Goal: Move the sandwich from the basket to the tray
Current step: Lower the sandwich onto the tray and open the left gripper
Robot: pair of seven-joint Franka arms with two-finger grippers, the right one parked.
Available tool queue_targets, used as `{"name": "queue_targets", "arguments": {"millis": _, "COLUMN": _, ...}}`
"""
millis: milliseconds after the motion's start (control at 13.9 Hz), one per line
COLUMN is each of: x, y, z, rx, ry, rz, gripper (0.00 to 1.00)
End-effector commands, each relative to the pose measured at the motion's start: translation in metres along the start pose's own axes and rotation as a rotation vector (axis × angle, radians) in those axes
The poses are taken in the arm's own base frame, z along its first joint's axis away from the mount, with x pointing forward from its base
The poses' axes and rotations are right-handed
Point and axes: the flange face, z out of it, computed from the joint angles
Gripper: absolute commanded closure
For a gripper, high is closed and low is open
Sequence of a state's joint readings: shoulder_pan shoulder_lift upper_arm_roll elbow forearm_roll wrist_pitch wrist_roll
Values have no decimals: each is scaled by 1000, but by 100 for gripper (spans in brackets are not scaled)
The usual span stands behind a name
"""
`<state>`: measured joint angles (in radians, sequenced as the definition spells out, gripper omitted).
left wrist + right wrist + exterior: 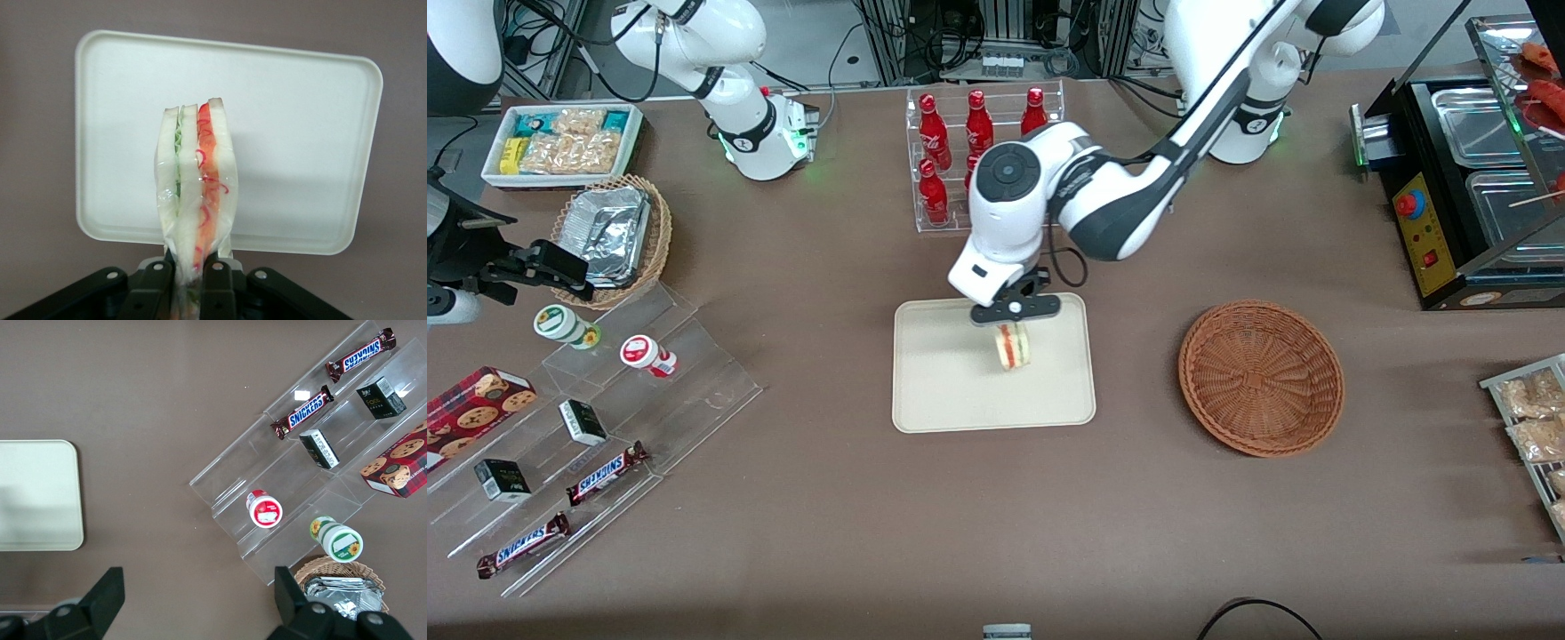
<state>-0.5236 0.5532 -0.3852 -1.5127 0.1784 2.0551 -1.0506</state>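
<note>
My left gripper is shut on the wrapped sandwich and holds it on edge above the cream-beige tray. In the left wrist view the sandwich hangs between the two black fingers, its white bread and red and green filling edge-on over the tray. The round reddish-brown wicker basket sits beside the tray, toward the working arm's end of the table, with nothing in it. The tray also shows in the right wrist view.
A clear rack of red bottles stands farther from the front camera than the tray. A clear stepped shelf with snacks and a tan basket of foil containers lie toward the parked arm's end. A black food warmer stands toward the working arm's end.
</note>
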Motion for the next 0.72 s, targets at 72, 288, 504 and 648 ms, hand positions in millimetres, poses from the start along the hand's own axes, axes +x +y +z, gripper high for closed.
{"name": "queue_targets", "arguments": {"millis": 72, "x": -1, "y": 17, "z": 20, "rx": -11, "ry": 42, "rz": 24, "gripper": 100}}
{"name": "queue_targets", "arguments": {"millis": 288, "x": 1, "y": 18, "z": 51, "rx": 29, "ry": 72, "rz": 64, "gripper": 100}}
{"name": "queue_targets", "arguments": {"millis": 504, "x": 0, "y": 22, "z": 77, "rx": 11, "ry": 71, "rz": 76, "gripper": 100}}
{"name": "queue_targets", "arguments": {"millis": 648, "x": 0, "y": 21, "z": 92, "rx": 20, "ry": 64, "rz": 82, "gripper": 100}}
